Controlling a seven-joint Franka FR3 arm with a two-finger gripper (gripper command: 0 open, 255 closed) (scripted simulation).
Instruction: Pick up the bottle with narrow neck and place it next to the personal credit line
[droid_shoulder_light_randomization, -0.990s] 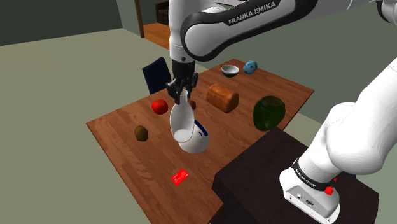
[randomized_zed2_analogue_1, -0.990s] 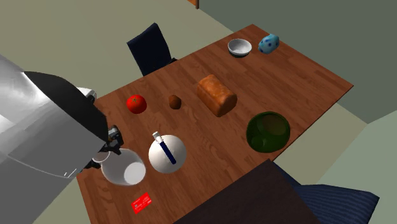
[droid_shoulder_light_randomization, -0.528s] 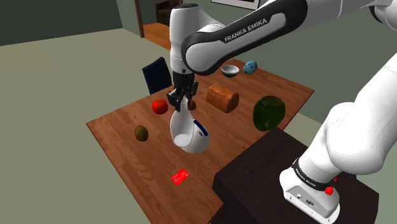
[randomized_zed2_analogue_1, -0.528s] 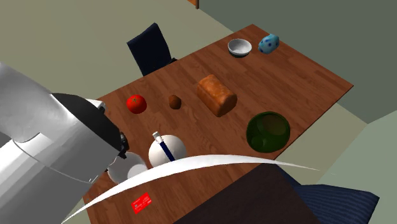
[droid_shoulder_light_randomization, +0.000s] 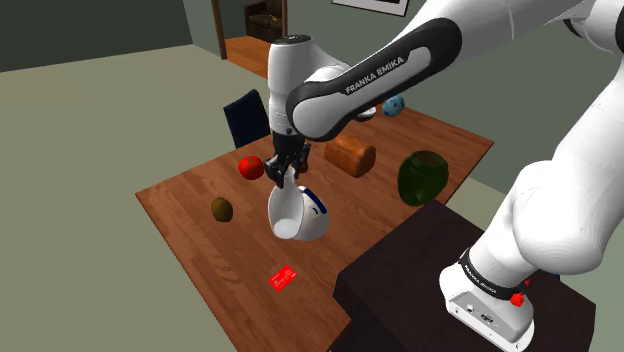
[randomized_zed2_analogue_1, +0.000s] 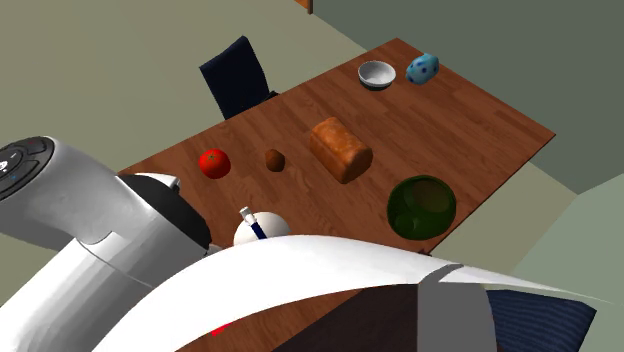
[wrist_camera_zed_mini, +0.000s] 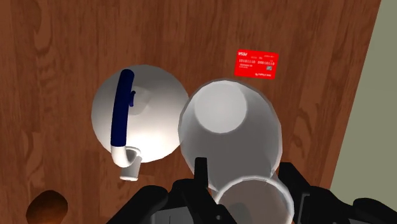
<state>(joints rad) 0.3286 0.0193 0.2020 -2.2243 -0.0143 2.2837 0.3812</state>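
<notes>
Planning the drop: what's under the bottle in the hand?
Bare table shows around the bottle, with the red card off to one side and a round white pot beside it. The spot straight beneath is covered by the bottle.

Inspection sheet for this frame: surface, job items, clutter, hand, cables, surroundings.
Surface: wooden table, things spread over it.
Job's things: white bottle hangs by its neck from the hand and looks clear of the table; red card lies flat near the table edge, apart from the bottle.
Clutter: white round pot with a blue handle, right beside the bottle; tomato; brown loaf; green bowl; white bowl; blue spotted thing; brown lump; olive-brown lump.
Hand: hand shut on the bottle's neck.
Cables: nothing seen.
Surroundings: dark blue chair at the table's far side; dark stand; grey-green floor.
</notes>
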